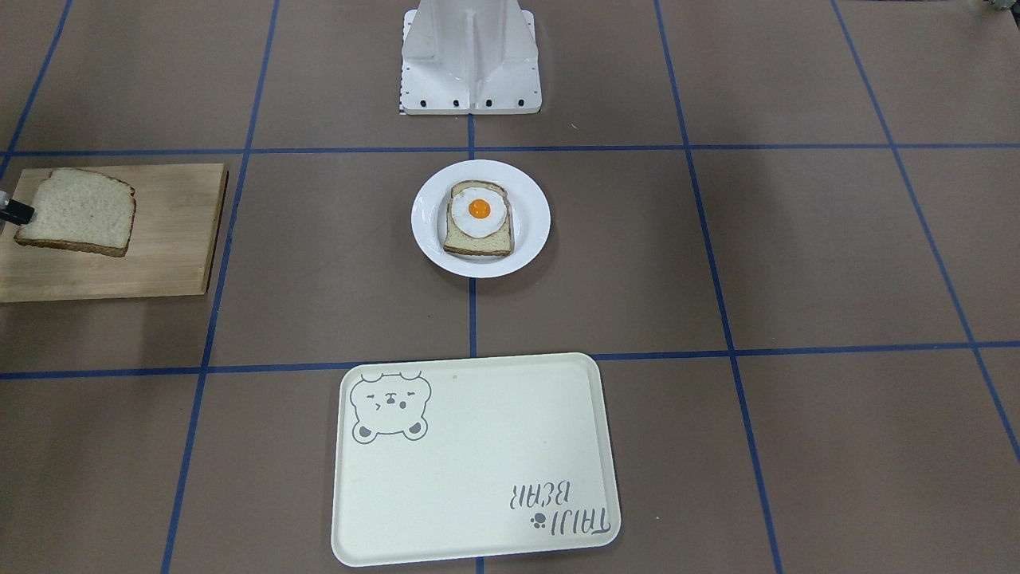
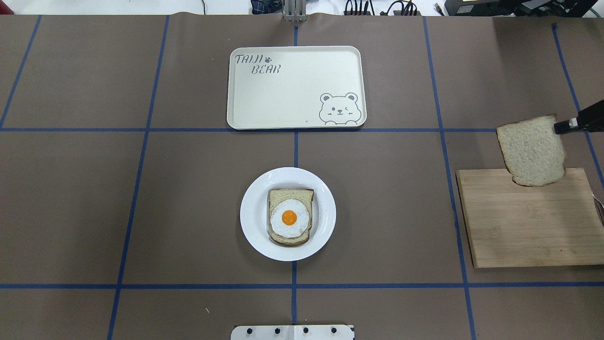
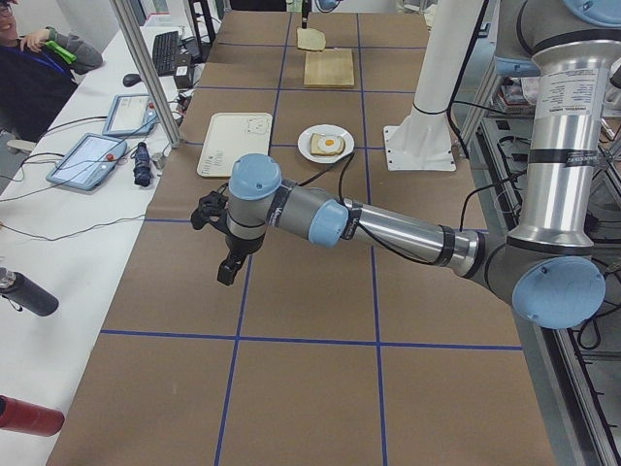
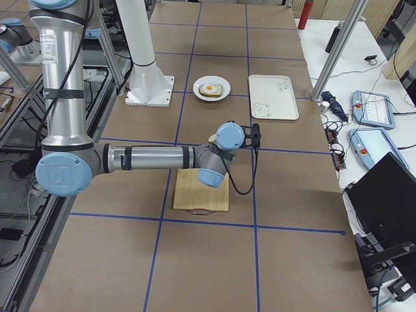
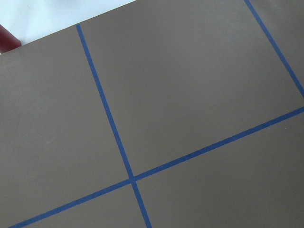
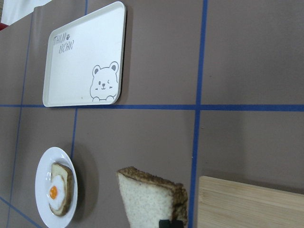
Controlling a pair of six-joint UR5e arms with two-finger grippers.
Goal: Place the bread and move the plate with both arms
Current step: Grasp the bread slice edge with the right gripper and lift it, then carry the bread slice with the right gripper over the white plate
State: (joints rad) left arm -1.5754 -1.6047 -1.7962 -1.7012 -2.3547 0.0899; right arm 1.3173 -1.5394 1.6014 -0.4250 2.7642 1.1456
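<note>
The plain bread slice [image 2: 531, 151] hangs tilted in the air over the far edge of the wooden cutting board [image 2: 528, 226]. My right gripper [image 2: 559, 127] is shut on the slice's crust edge, and only its black tip shows. The slice also shows in the front view [image 1: 77, 211] and the right wrist view [image 6: 152, 197]. The white plate [image 2: 250, 212] sits at the table's middle and bears a slice topped with a fried egg [image 2: 289, 217]. My left gripper [image 3: 225, 264] hovers above bare table far to the left of the plate. I cannot tell whether it is open or shut.
A cream rectangular tray [image 2: 295, 87] with a bear drawing lies beyond the plate. The robot's white base [image 1: 470, 64] stands on the near side of the plate. Blue tape lines cross the brown table. Tablets and bottles lie on the white side bench [image 3: 87, 160].
</note>
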